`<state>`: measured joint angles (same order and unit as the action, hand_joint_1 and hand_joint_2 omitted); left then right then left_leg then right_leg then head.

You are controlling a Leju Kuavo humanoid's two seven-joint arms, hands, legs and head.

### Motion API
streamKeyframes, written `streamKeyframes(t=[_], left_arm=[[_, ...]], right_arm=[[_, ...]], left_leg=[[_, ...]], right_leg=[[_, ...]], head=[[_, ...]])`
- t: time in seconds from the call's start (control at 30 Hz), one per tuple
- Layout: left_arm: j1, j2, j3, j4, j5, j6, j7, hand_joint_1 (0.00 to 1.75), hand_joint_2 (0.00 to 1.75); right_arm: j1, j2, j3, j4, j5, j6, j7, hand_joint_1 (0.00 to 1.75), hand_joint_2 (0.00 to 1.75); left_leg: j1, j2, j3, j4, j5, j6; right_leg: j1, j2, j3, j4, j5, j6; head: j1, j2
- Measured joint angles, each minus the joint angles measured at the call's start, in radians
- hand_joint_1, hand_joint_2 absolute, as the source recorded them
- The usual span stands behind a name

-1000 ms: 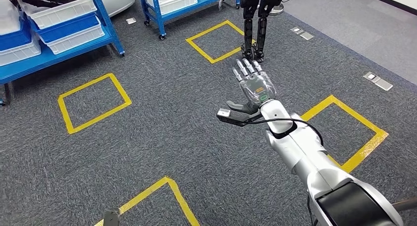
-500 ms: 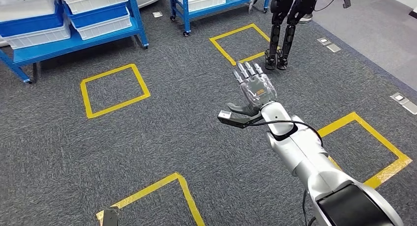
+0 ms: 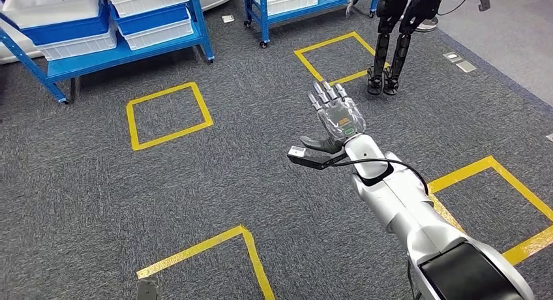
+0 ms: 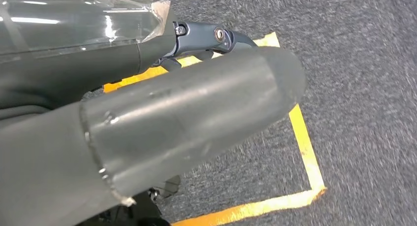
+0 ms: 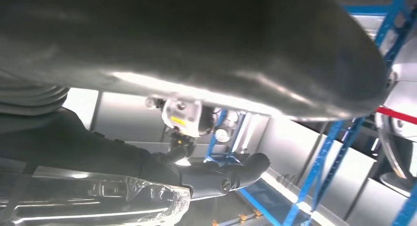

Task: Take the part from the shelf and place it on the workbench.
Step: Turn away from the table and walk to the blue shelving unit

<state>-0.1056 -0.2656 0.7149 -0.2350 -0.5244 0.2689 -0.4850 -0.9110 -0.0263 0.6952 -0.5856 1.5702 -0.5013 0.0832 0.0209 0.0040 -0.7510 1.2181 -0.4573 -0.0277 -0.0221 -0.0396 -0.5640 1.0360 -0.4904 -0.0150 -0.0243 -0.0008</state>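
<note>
I see my right hand (image 3: 336, 114) stretched forward over the grey carpet (image 3: 261, 176), palm down, fingers spread wide and holding nothing. My left hand (image 4: 147, 127) is close to its wrist camera, thumb out over the carpet and a yellow tape square (image 4: 305, 152); I cannot tell how its fingers lie. The blue shelf (image 3: 98, 59) stands far left with white bins (image 3: 147, 0) on it; I cannot make out the part. Another robot's dark legs (image 3: 391, 52) stand far right, beside a taped square (image 3: 336, 55).
</note>
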Motion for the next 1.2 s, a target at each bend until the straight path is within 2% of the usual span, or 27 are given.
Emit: streamKeyframes(t=[0.07, 0.1, 0.17, 0.2, 0.23, 0.27, 0.3, 0.37, 0.4, 0.43, 0.47, 0.53, 0.57, 0.6, 0.67, 0.73, 0.77, 0.8, 0.87, 0.9, 0.93, 0.97, 1.03, 1.1, 1.13, 1.2], left_arm=[[-0.003, 0.002, 0.000, 0.000, 0.000, 0.000, 0.001, 0.00, 0.00], [-0.004, 0.002, 0.000, 0.000, 0.000, 0.000, 0.002, 0.00, 0.00], [-0.006, 0.002, 0.000, 0.000, 0.000, 0.000, 0.002, 0.00, 0.00], [-0.005, 0.002, 0.000, 0.000, 0.000, 0.000, 0.002, 0.00, 0.00], [-0.006, 0.001, 0.000, 0.000, 0.000, 0.000, 0.002, 0.00, 0.00], [-0.007, 0.001, 0.000, 0.000, 0.000, 0.000, 0.002, 0.00, 0.00], [-0.009, 0.001, 0.000, 0.000, 0.000, 0.000, 0.002, 0.00, 0.00], [-0.012, 0.001, -0.001, 0.000, -0.001, -0.001, 0.002, 0.00, 0.00], [-0.012, 0.000, -0.001, 0.000, -0.001, -0.002, 0.003, 0.00, 0.00], [-0.011, 0.000, -0.002, 0.000, -0.001, -0.002, 0.004, 0.00, 0.00], [-0.011, 0.000, -0.001, 0.000, 0.000, -0.002, 0.005, 0.00, 0.00], [-0.011, 0.000, -0.001, 0.000, 0.000, -0.002, 0.007, 0.00, 0.00], [-0.011, 0.000, -0.001, 0.000, 0.000, -0.002, 0.008, 0.00, 0.00], [-0.012, 0.000, -0.002, 0.000, 0.000, -0.002, 0.008, 0.00, 0.00], [-0.011, 0.000, -0.002, 0.000, 0.000, -0.001, 0.010, 0.00, 0.00], [-0.010, 0.000, -0.002, 0.000, 0.000, 0.001, 0.011, 0.00, 0.00], [-0.010, 0.000, -0.002, 0.000, 0.000, 0.002, 0.011, 0.00, 0.00], [-0.010, 0.000, -0.002, 0.000, 0.000, 0.002, 0.012, 0.00, 0.00], [-0.011, 0.000, -0.002, 0.000, 0.001, 0.003, 0.013, 0.00, 0.00], [-0.011, 0.000, -0.003, 0.000, 0.001, 0.003, 0.014, 0.00, 0.00], [-0.010, 0.001, -0.003, 0.000, 0.002, 0.003, 0.015, 0.00, 0.00], [-0.010, 0.001, -0.003, 0.000, 0.002, 0.003, 0.016, 0.00, 0.00], [-0.011, 0.002, -0.003, 0.000, 0.003, 0.002, 0.017, 0.00, 0.00], [-0.013, 0.002, -0.004, 0.000, 0.003, 0.002, 0.017, 0.00, 0.00], [-0.014, 0.001, -0.005, 0.000, 0.003, 0.002, 0.018, 0.00, 0.00], [-0.014, 0.001, -0.006, 0.000, 0.003, 0.003, 0.019, 0.00, 0.00]], right_arm=[[-0.001, -0.001, 0.000, 0.000, 0.000, 0.000, 0.000, 0.00, 0.00], [-0.001, -0.002, 0.000, 0.000, 0.000, 0.000, 0.000, 0.00, 0.00], [-0.001, -0.003, 0.000, 0.000, 0.000, 0.000, 0.000, 0.00, 0.00], [-0.001, -0.003, 0.000, 0.000, 0.000, 0.000, 0.000, 0.00, 0.00], [-0.002, -0.003, 0.000, 0.000, 0.000, 0.000, 0.000, 0.00, 0.00], [-0.002, -0.004, 0.000, -0.001, 0.000, 0.000, 0.000, 0.00, 0.00], [-0.001, -0.005, 0.000, -0.001, 0.000, 0.000, 0.000, 0.00, 0.00], [0.003, -0.008, 0.000, 0.000, 0.000, 0.000, 0.000, 0.00, 0.00], [0.008, -0.010, 0.001, 0.001, 0.000, 0.000, 0.000, 0.00, 0.00], [0.011, -0.011, 0.002, 0.001, 0.000, 0.000, 0.000, 0.00, 0.00], [0.014, -0.012, 0.003, 0.002, 0.000, 0.000, 0.000, 0.00, 0.00], [0.014, -0.012, 0.004, 0.002, 0.000, -0.001, 0.002, 0.00, 0.00], [0.013, -0.012, 0.004, 0.002, 0.000, -0.001, 0.002, 0.00, 0.00], [0.012, -0.011, 0.005, 0.002, 0.000, -0.001, 0.003, 0.00, 0.00], [0.013, -0.007, 0.007, 0.002, 0.000, -0.003, 0.006, 0.00, 0.00], [0.012, -0.002, 0.009, 0.002, 0.000, -0.004, 0.009, 0.00, 0.00], [0.011, 0.000, 0.009, 0.002, 0.000, -0.005, 0.010, 0.00, 0.00], [0.010, 0.002, 0.010, 0.002, 0.000, -0.008, 0.011, 0.00, 0.00], [0.011, 0.004, 0.011, 0.003, 0.000, -0.013, 0.011, 0.00, 0.00], [0.013, 0.004, 0.011, 0.004, 0.000, -0.015, 0.011, 0.00, 0.00], [0.015, 0.005, 0.013, 0.005, 0.000, -0.018, 0.011, 0.00, 0.00], [0.016, 0.005, 0.014, 0.006, 0.000, -0.021, 0.011, 0.00, 0.00], [0.015, 0.007, 0.017, 0.007, 0.000, -0.030, 0.012, 0.00, 0.00], [0.012, 0.008, 0.020, 0.007, 0.000, -0.039, 0.016, 0.00, 0.00], [0.011, 0.008, 0.021, 0.007, 0.000, -0.042, 0.018, 0.00, 0.00], [0.010, 0.010, 0.024, 0.007, 0.000, -0.046, 0.021, 0.00, 0.00]], left_leg=[[-0.004, 0.034, 0.061, -0.125, 0.046, 0.005], [-0.006, 0.044, 0.076, -0.158, 0.052, 0.008], [-0.010, 0.035, 0.080, -0.173, 0.050, 0.020], [-0.011, 0.028, 0.081, -0.177, 0.051, 0.027], [-0.010, 0.019, 0.084, -0.181, 0.054, 0.036], [-0.009, 0.012, 0.086, -0.186, 0.056, 0.044], [-0.007, 0.005, 0.087, -0.189, 0.059, 0.051], [-0.006, -0.013, 0.085, -0.190, 0.061, 0.057], [-0.005, -0.023, 0.085, -0.190, 0.062, 0.057], [-0.005, -0.033, 0.084, -0.189, 0.063, 0.057], [-0.005, -0.043, 0.084, -0.189, 0.064, 0.056], [-0.004, -0.060, 0.084, -0.188, 0.068, 0.050], [-0.005, -0.067, 0.082, -0.188, 0.070, 0.045], [-0.006, -0.072, 0.080, -0.188, 0.073, 0.040], [-0.007, -0.079, 0.076, -0.193, 0.081, 0.027], [-0.003, -0.072, 0.070, -0.189, 0.079, 0.016], [-0.002, -0.059, 0.060, -0.168, 0.062, 0.011], [-0.001, -0.043, 0.043, -0.125, 0.032, 0.008], [-0.001, -0.021, -0.009, 0.005, -0.039, 0.001], [-0.001, -0.018, -0.030, 0.060, -0.061, -0.001], [-0.001, -0.018, -0.035, 0.084, -0.066, -0.001], [-0.001, -0.016, -0.021, 0.068, -0.054, 0.000], [-0.003, 0.006, 0.055, -0.056, -0.006, 0.009], [-0.011, 0.032, 0.114, -0.161, 0.021, 0.022], [-0.016, 0.037, 0.123, -0.182, 0.023, 0.028], [-0.019, 0.023, 0.120, -0.188, 0.029, 0.039]], right_leg=[[0.010, -0.010, 0.003, 0.004, -0.010, 0.010], [0.017, -0.016, 0.004, 0.004, -0.014, 0.015], [0.028, -0.031, 0.006, 0.002, -0.017, 0.022], [0.029, -0.035, 0.005, 0.003, -0.022, 0.025], [0.028, -0.029, 0.000, 0.015, -0.031, 0.028], [0.024, -0.016, -0.014, 0.046, -0.049, 0.029], [0.020, 0.002, -0.039, 0.098, -0.074, 0.029], [0.016, 0.027, -0.107, 0.237, -0.125, 0.030], [0.014, 0.031, -0.132, 0.286, -0.137, 0.034], [0.013, 0.033, -0.140, 0.298, -0.134, 0.041], [0.011, 0.035, -0.126, 0.264, -0.114, 0.050], [0.004, 0.051, -0.058, 0.119, -0.053, 0.065], [0.003, 0.060, -0.028, 0.055, -0.028, 0.065], [0.003, 0.068, -0.012, 0.018, -0.013, 0.060], [0.010, 0.065, -0.009, 0.006, 0.000, 0.043], [0.005, 0.054, -0.012, 0.003, 0.010, 0.026], [0.002, 0.048, -0.012, 0.001, 0.015, 0.016], [0.000, 0.042, -0.013, -0.001, 0.018, 0.009], [0.006, 0.030, -0.016, 0.000, 0.020, 0.002], [0.009, 0.022, -0.018, 0.000, 0.021, 0.001], [0.011, 0.013, -0.019, 0.000, 0.021, 0.000], [0.013, 0.005, -0.020, 0.000, 0.022, 0.000], [0.016, -0.011, -0.020, 0.000, 0.022, 0.000], [0.024, -0.024, -0.022, 0.001, 0.021, 0.002], [0.027, -0.030, -0.023, 0.000, 0.021, 0.004], [0.030, -0.041, -0.022, -0.003, 0.022, 0.011]], head=[[-0.001, 0.000], [0.001, 0.000], [0.004, 0.000], [0.004, 0.000], [0.004, 0.000], [0.005, 0.000], [0.006, 0.000], [0.007, 0.000], [0.007, 0.000], [0.007, 0.000], [0.007, 0.000], [0.008, 0.000], [0.008, 0.000], [0.008, 0.000], [0.007, 0.000], [0.006, 0.000], [0.005, 0.000], [0.003, 0.000], [0.000, 0.000], [0.001, 0.000], [0.001, 0.000], [0.001, 0.000], [0.000, 0.000], [0.002, 0.000], [0.003, 0.000], [0.003, 0.000]])
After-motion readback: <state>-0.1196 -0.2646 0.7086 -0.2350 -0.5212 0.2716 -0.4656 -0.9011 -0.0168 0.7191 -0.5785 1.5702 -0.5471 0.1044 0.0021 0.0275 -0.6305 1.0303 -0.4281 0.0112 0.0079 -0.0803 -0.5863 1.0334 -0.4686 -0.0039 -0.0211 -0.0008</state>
